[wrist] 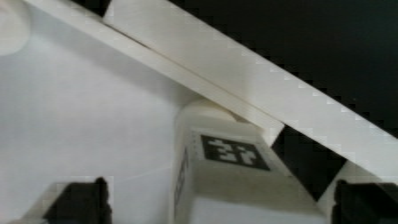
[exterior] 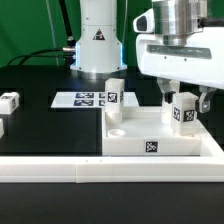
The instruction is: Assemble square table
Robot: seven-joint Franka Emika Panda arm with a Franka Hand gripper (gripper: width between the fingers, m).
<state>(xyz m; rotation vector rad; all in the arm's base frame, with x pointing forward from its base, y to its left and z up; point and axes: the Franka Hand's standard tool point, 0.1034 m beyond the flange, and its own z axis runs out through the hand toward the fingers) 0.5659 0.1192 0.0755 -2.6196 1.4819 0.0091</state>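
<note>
The square table top (exterior: 135, 138), a white slab with a raised rim and a tag on its front edge, lies on the black board. One white tagged leg (exterior: 113, 93) stands upright at its far corner on the exterior view's left. A second tagged leg (exterior: 181, 112) stands upright on the slab's right side. My gripper (exterior: 184, 106) hangs over it, open, with a finger on each side. In the wrist view the leg (wrist: 231, 155) sits between the dark fingers (wrist: 80, 200), with a gap to one of them. My gripper (wrist: 222, 208) does not clamp it.
Two loose white legs (exterior: 10, 100) (exterior: 2, 125) lie at the exterior view's left edge. The marker board (exterior: 82, 98) lies flat behind the slab. A long white rail (exterior: 90, 170) borders the front. The robot's base (exterior: 97, 45) stands at the back.
</note>
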